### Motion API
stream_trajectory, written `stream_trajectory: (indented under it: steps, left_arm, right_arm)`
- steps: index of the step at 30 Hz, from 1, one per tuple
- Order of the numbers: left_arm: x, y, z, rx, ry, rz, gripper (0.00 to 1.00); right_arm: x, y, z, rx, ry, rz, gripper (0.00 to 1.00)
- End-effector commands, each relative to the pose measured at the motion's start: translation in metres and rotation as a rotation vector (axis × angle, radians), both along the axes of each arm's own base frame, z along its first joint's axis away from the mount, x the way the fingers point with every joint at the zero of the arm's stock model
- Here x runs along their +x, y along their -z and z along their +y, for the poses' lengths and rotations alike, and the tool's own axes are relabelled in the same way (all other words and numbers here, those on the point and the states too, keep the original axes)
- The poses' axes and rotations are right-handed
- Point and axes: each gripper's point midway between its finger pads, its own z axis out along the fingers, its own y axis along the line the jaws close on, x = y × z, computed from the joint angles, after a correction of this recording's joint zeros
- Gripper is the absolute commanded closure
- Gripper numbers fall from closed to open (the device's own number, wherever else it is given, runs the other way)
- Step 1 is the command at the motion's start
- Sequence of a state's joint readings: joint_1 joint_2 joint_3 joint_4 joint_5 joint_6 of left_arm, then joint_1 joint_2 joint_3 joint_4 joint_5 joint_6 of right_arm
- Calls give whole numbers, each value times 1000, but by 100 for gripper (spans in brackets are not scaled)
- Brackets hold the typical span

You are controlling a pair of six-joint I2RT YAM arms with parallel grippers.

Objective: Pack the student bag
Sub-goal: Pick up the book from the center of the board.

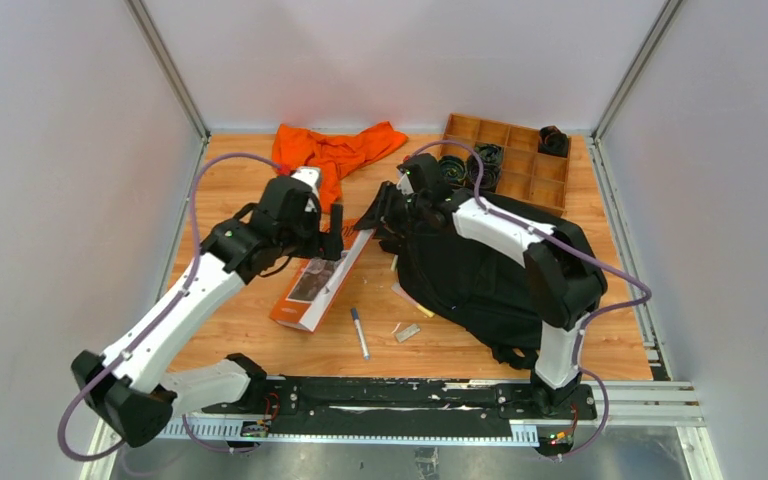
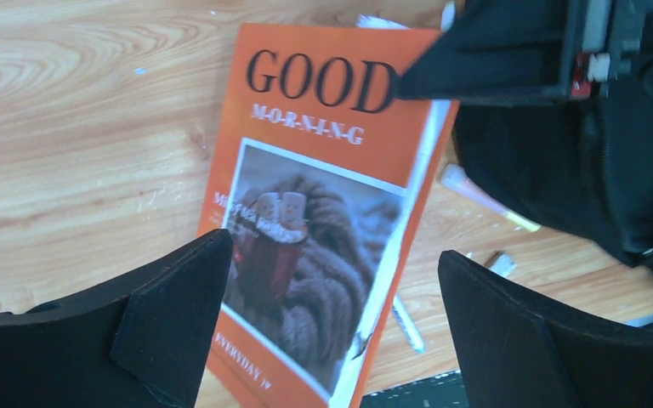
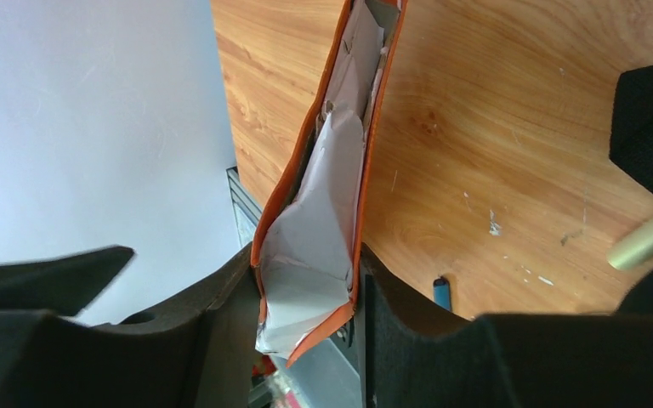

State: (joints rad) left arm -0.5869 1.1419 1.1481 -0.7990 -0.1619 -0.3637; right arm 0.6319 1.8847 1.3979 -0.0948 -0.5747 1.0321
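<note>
Gripping an orange book (image 3: 310,238), maybe a magazine, right jaws; left jaws agape; woodgrain tabletop (image 1: 460,352), pale walls (image 1: 60,150).

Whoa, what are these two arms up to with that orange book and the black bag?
The right gripper is clamped on one edge of the orange softcover book titled GOOD MORNING, right beside the large black fabric backpack. The left gripper hangs wide open just above the book's cover, holding nothing. The book is not in the bag yet. A blue-capped pen lies on the wooden table nearby.
</note>
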Motion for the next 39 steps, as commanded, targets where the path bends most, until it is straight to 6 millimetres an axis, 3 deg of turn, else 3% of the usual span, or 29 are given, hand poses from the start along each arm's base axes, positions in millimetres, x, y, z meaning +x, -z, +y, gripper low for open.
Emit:
stream_trajectory:
  steps: [1,8,16,22,30,39]
  left_arm:
    - [-21,-23,32,-102,-199,42,0]
    - [-35,-11,58,-298,-366,146,0]
    - [-39,16,54,-351,-410,272,0]
    - [-31,-7,68,-487,-456,244,0]
    - [-29,1,56,-664,-464,309,0]
    - [-2,1,34,-1020,-473,284,0]
  right_arm:
    - [12,-30,-23,35,23,-221,73]
    - [22,-50,-46,92,56,-329,72]
    - [27,-76,-57,159,100,-421,73]
    - [35,-86,-69,211,194,-438,73]
    - [52,-108,-92,235,344,-488,73]
    - [54,-135,-97,334,371,-516,72]
